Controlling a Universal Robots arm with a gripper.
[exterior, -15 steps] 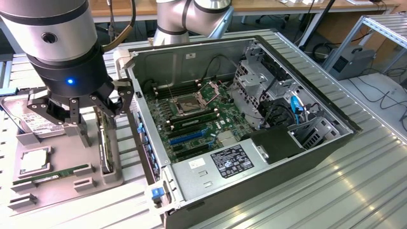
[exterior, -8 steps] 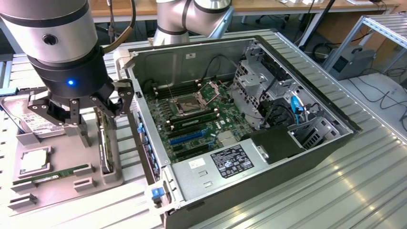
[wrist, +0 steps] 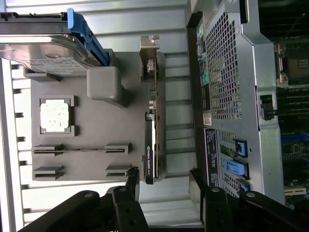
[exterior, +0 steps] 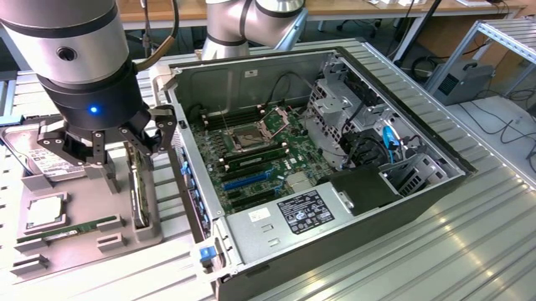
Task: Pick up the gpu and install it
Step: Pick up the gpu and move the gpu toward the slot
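At the exterior view's left, your pincer [exterior: 107, 149] hangs released above the gpu [wrist: 150, 140], which stands on edge in the tray [exterior: 80, 246] beside the case [exterior: 418, 199], both flat faces free for the jaws.

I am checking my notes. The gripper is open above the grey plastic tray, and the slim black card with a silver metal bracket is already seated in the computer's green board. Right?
One part is wrong. The gripper is open above the grey plastic tray, but the slim black card stands on edge in that tray, outside the computer, as the wrist view shows.
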